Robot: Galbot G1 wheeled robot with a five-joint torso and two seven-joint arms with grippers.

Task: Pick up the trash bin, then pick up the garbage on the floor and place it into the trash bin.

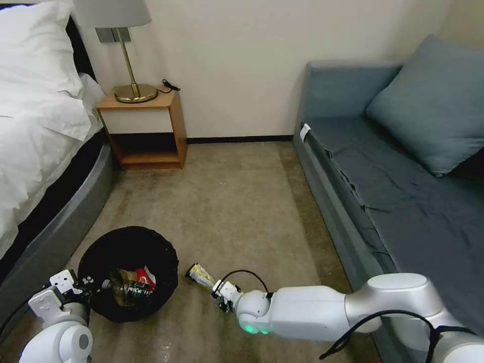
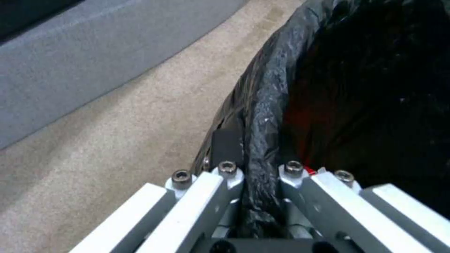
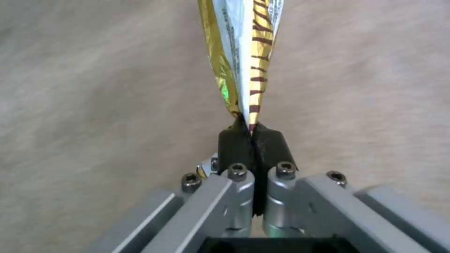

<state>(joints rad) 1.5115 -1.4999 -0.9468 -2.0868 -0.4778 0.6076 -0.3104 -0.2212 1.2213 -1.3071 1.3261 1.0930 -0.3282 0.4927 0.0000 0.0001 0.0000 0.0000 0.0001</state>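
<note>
Wrapper pinched, bin rim clamped

Head view first. I see the trash bin (image 1: 128, 272) on the carpet (image 1: 237, 201) at lower left, close to the grey bed base (image 1: 60, 227). My left gripper (image 1: 85, 287) sits at the bin's near-left rim; from up here I cannot make out how its fingers stand. Inside the bin lie a red wrapper (image 1: 147, 276), a tan crumpled piece (image 1: 118, 287) and a dark bottle-like shape (image 1: 135, 290), all tangled together and hard to separate. My right gripper (image 1: 218, 288) reaches in from the right, just beside the bin, with the long yellow-brown wrapper (image 1: 200, 275) sticking out of its tip toward the bin; whether the wrapper touches the carpet I cannot tell. A nightstand with a lamp (image 1: 132, 60) stands at the far wall, a blue sofa (image 1: 403, 176) on the right.

Left wrist view. The two fingers straddle the black bag-covered rim (image 2: 262, 116), one pad (image 2: 226, 144) outside it, the other hidden inside; the jaws are closed onto that rim. A trace of red shows in the dark interior. The bin's far side is cut off.

Right wrist view. Both black pads (image 3: 234, 144) are pressed together on the wrapper's end (image 3: 244, 52). Its far end runs out of frame.
</note>
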